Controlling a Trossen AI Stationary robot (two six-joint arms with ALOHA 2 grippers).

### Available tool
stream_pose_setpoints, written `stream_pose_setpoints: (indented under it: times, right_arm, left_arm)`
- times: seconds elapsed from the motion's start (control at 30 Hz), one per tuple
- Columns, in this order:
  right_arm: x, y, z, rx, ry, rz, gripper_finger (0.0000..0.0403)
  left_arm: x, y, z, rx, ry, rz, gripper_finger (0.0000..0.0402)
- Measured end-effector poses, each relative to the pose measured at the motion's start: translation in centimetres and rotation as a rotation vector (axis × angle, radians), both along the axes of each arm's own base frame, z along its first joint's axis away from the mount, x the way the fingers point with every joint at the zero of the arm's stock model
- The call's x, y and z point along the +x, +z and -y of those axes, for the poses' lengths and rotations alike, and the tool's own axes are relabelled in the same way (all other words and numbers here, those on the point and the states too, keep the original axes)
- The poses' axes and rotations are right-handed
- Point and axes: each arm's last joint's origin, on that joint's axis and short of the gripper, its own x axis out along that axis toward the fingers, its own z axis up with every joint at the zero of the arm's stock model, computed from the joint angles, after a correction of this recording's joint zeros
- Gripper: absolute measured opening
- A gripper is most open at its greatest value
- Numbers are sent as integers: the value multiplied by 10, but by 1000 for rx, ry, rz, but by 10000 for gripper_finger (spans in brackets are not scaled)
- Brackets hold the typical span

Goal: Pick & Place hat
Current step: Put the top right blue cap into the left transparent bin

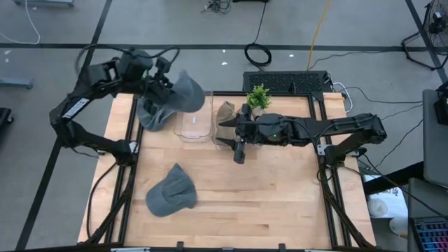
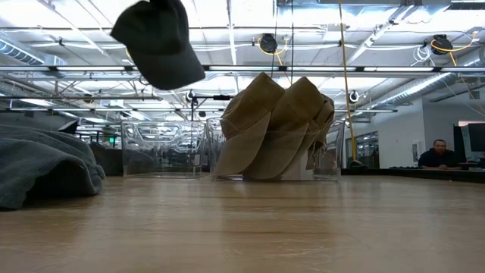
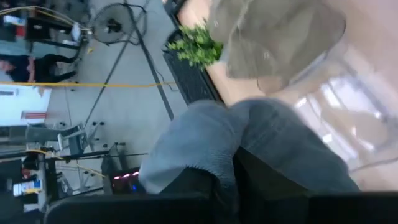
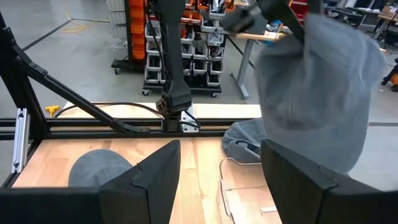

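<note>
Above the table (image 1: 280, 203), left gripper (image 1: 170, 85) holds unlabelled grey hat (image 1: 187, 92).

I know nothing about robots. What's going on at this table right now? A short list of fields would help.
left gripper: shut on a grey hat, held in the air above the clear bin
right gripper: open, empty, beside the bin of tan hats
other grey hats: one on the table's near side, more piled at the far left
plant: far edge

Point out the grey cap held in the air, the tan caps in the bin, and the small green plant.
Grey cap (image 2: 159, 42), low view, crown.
Tan caps (image 2: 273, 125), low view, front crown.
Green plant (image 1: 259, 96), high view, leaves.
</note>
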Motion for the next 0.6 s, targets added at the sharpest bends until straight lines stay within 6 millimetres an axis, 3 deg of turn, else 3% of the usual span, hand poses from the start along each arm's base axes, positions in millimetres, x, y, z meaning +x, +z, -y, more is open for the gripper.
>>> stream_pose_setpoints:
  times: [0.6]
  right_arm:
    - [0, 1, 0, -45, 10, -1, 212]
  left_arm:
    - [28, -44, -80, 14, -10, -252, 31]
